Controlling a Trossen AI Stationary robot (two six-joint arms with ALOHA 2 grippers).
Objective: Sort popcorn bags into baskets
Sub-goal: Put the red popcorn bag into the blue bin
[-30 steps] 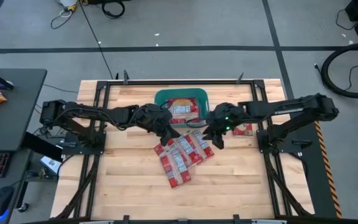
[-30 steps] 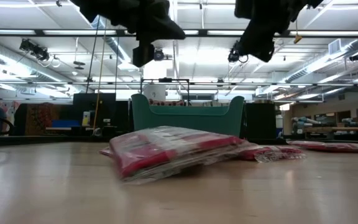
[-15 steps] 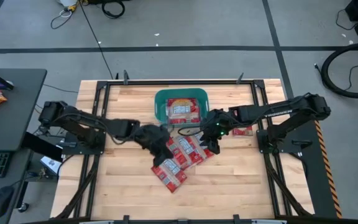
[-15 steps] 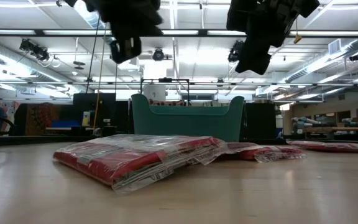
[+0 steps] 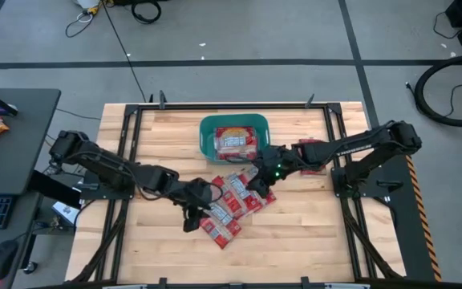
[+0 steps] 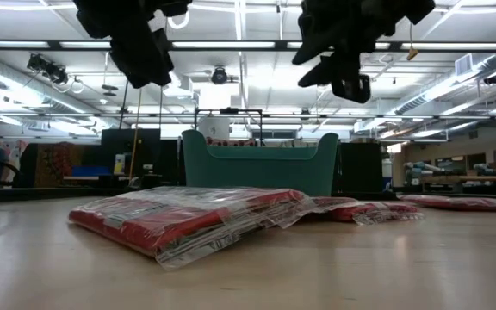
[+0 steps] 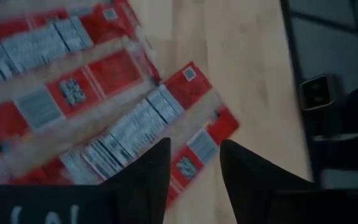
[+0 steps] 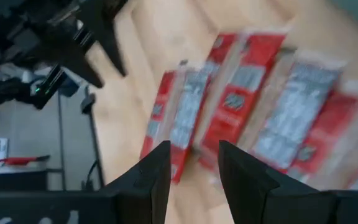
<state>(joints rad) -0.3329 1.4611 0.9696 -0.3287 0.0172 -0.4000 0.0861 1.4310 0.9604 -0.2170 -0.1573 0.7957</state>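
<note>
Your left end effector (image 5: 192, 215) hovers above the wooden surface (image 5: 295, 233), at the near-left edge of the cluster of popcorn bags (image 5: 229, 202); its fingers (image 7: 151, 171) stand apart with nothing between them, and its wrist view looks down on red packets lying flat below. Your right end effector (image 5: 257, 183) hangs over the far-right side of the same cluster, fingers (image 8: 156, 171) likewise parted and empty, with the red packets spread beneath it. From table height you see both end effectors well clear of the bags (image 6: 188, 220), which rest on the surface in an overlapping heap.

The teal basket (image 5: 208, 128) sits at the far middle of the surface, just beyond the cluster, and you can see at least one red packet (image 5: 233, 140) with a yellowish round design lying inside it. One more packet (image 5: 315, 157) lies to the right of the basket, partly under your right arm
</note>
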